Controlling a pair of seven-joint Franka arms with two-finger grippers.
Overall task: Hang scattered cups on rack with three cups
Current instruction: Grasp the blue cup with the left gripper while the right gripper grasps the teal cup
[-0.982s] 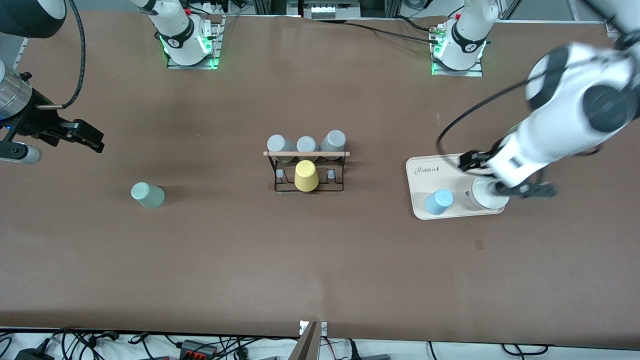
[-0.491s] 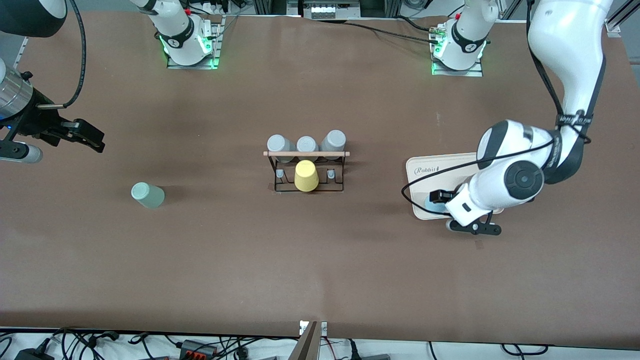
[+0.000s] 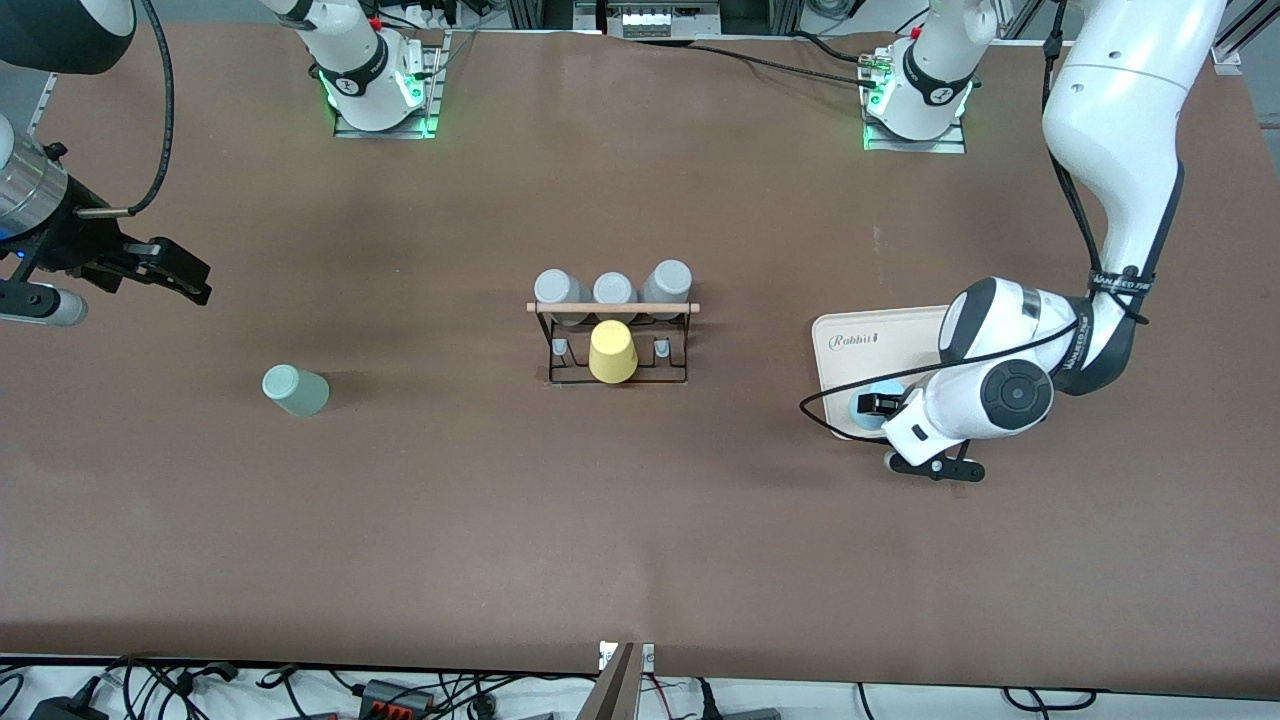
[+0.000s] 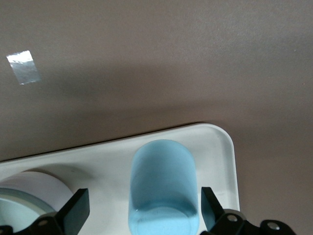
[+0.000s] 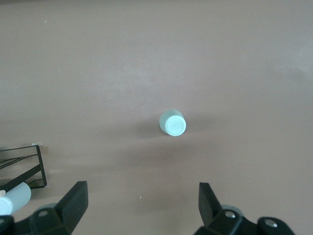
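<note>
Table: left gripper (image 4: 142, 215) fingers (image 4: 76, 213) straddle blue cup (image 4: 163, 188).

A wide table (image 3: 640, 520) covered in a matte brown surface is seen filling nearly the whole front view, evenly lit from above with soft shadows. At its 6 o'clock edge a pale strip is shown strewn with black cables (image 3: 200, 690) and power adapters, with a small metal bracket (image 3: 625, 680) at the middle. At 12 o'clock, metal framing and more cables (image 3: 760, 60) are seen along the table's edge, and a small piece of clear tape (image 4: 23, 67) is stuck to the brown surface.
</note>
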